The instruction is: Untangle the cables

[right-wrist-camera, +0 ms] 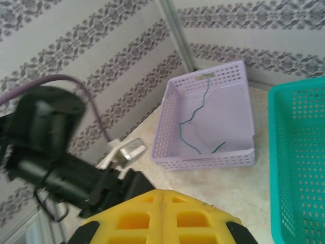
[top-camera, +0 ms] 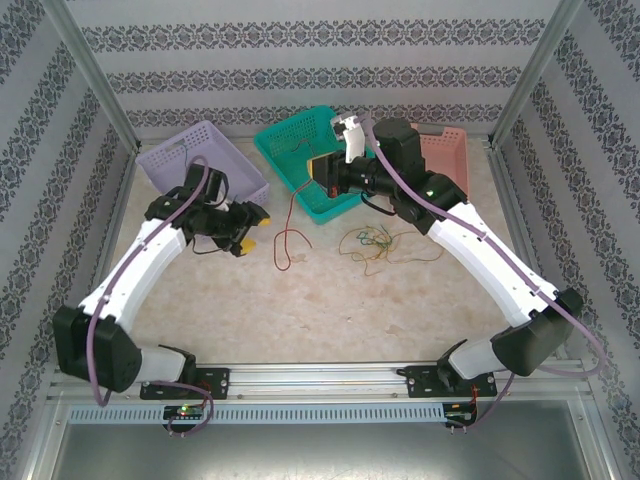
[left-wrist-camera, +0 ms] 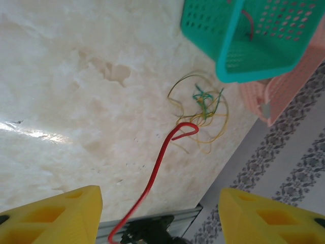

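Left fingers (left-wrist-camera: 56, 216) spread apart gripping nothing, right fingers (right-wrist-camera: 137, 218) pressed together over teal basket (left-wrist-camera: 203, 23), red cable (left-wrist-camera: 152, 179) hanging from right fingers just in front of basket, yellow-green cable tangle (left-wrist-camera: 203, 107) near basket's front corner

The red cable (left-wrist-camera: 151, 183) runs off the bottom edge; the teal basket (left-wrist-camera: 203, 20) is cropped.

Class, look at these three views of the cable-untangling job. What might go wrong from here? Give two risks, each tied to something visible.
1. The red cable hangs from the right end effector's closed fingers, ending right beside the yellow-green tangle; any pull may hook it back in.
2. The left end effector stands open with that cable close beside its fingers, so withdrawing carelessly could drag it.
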### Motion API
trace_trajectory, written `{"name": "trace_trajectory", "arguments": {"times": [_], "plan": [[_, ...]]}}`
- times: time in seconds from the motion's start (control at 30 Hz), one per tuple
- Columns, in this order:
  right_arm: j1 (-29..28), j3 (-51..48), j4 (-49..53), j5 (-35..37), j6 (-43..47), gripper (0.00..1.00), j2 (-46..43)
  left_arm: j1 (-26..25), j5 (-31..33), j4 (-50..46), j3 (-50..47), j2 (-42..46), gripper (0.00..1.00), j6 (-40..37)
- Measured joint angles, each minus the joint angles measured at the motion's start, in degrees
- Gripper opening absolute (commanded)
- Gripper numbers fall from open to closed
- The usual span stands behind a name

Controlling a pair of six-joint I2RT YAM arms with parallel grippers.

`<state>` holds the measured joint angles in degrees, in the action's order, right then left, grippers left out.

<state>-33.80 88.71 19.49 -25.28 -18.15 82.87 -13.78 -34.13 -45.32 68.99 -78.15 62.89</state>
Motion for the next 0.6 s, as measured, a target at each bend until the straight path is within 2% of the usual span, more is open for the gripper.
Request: {"name": "trace_trajectory", "arguments": {"times": [0.3, 0.6], "plan": [[3.0, 0.6, -0.2, -11.8, 2.1, 0.00, 4.0, 0.0, -6.9, -4.2, 3.6, -8.1, 0.58, -17.5], [3.2, 0.7, -0.8, -14.7, 2.0, 0.00, 4.3, -2.1, -7.9, -5.3, 0.8, -9.7, 0.58, -20.4]]}}
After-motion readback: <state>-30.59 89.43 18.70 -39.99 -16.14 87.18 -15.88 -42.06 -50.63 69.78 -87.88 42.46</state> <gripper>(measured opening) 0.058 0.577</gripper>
